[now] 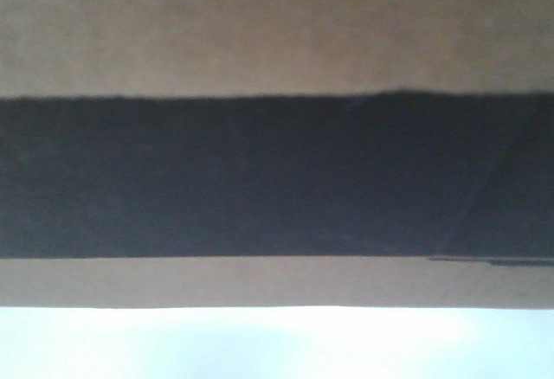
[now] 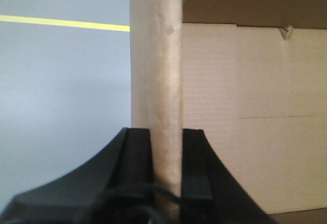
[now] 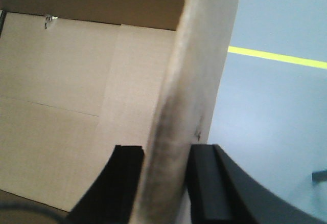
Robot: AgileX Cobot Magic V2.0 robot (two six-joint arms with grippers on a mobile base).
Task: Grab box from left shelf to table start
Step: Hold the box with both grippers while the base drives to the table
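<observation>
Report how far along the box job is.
Done: the left gripper and right gripper are each shut on a wall of the box. In hand: the box fills the front view, with floor beside it in both wrist views and no shelf visible. Left: setting it on the table, which is not in view.

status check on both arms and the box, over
Left gripper shut on box wall. Right gripper shut on box wall, other side. Box fills front view. Nothing seen in the way.
</observation>
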